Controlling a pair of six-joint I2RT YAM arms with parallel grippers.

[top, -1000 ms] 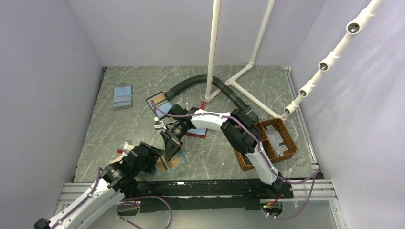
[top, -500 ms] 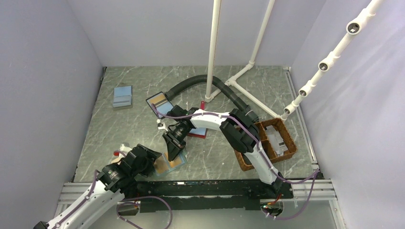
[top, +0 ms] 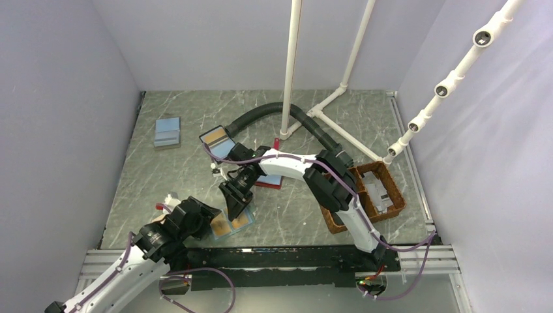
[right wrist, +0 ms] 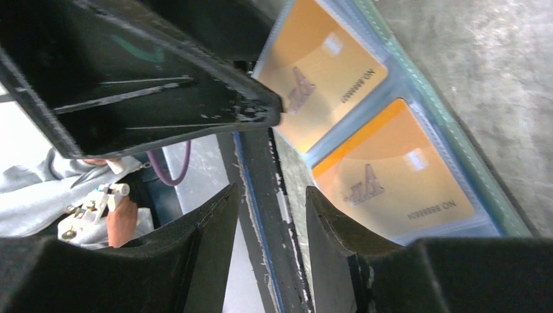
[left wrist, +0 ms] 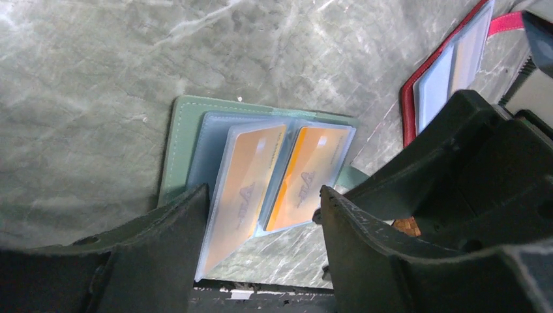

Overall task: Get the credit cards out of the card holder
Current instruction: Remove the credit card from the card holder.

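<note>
The teal card holder lies open near the table's front edge, its clear sleeves fanned up; it also shows in the left wrist view. Two tan-orange credit cards sit inside the sleeves, and the right wrist view shows them too. My left gripper is open, its fingers either side of the sleeves' near edge. My right gripper is open just right of the holder, one finger at the sleeve's edge. In the top view the left gripper and the right gripper flank the holder.
A red-edged holder lies under the right arm and shows in the left wrist view. A black-edged holder and a pale blue holder lie further back. A wicker basket stands at right. White pipes and a black hose stand behind.
My left arm has barely moved. My right gripper has lowered slightly over the holder. The cards stay in their sleeves.
</note>
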